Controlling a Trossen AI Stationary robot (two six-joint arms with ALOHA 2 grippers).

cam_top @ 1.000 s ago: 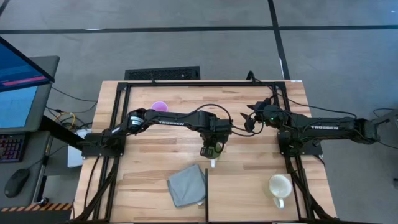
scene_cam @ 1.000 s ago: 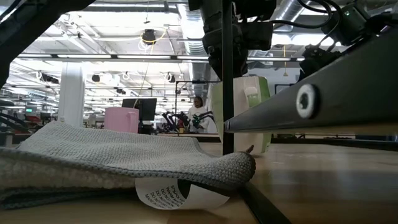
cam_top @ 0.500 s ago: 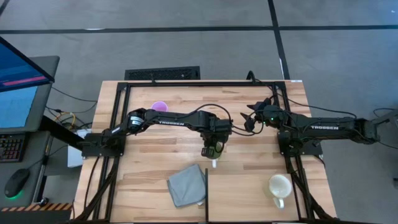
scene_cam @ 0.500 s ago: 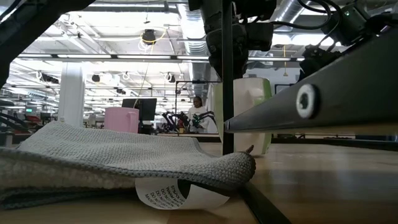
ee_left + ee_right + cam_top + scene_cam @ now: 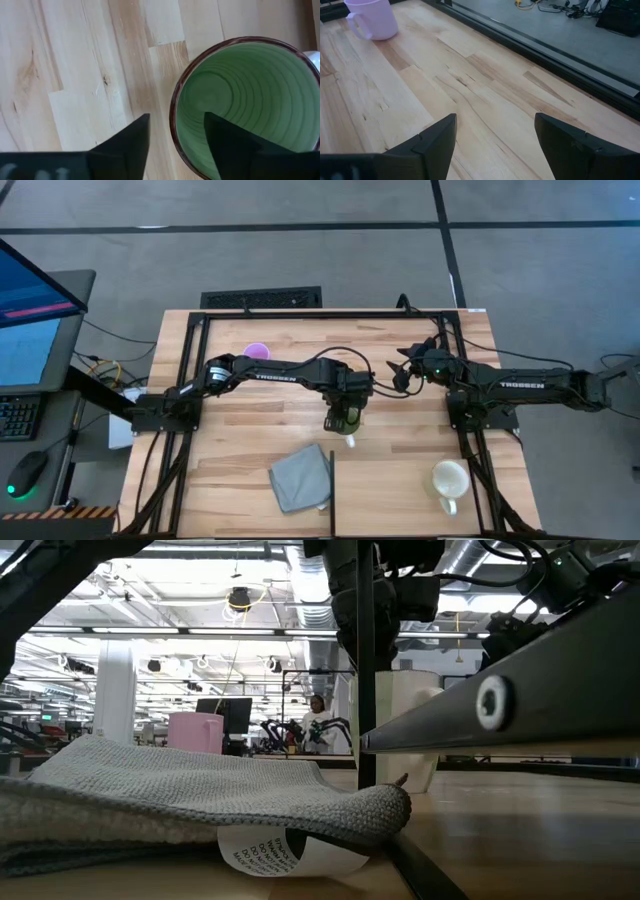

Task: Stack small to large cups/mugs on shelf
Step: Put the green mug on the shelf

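Observation:
The green mug [image 5: 349, 421] stands upright on its base at the table's middle, its pale handle [image 5: 349, 442] toward the near edge. My left gripper [image 5: 175, 125] points down over it, open. One finger [image 5: 132, 142] is outside the far wall and one [image 5: 225, 142] is inside, with the rim free between them. The lilac mug [image 5: 257, 351] stands at the far left and the cream mug [image 5: 450, 480] at the near right. My right gripper [image 5: 402, 370] waits open above the far right. The shelf is under the cream mug.
A grey cloth [image 5: 300, 477] lies crumpled near the front edge on a printed paper slip [image 5: 285, 852]. A dark bar [image 5: 332, 492] runs from it to the near edge. A black frame [image 5: 300, 314] borders the table. Bare wood lies between the green and lilac mugs.
My left gripper has opened and let go of the green mug's wall. The arm has stayed where it was. The mug stays on the table beneath it.

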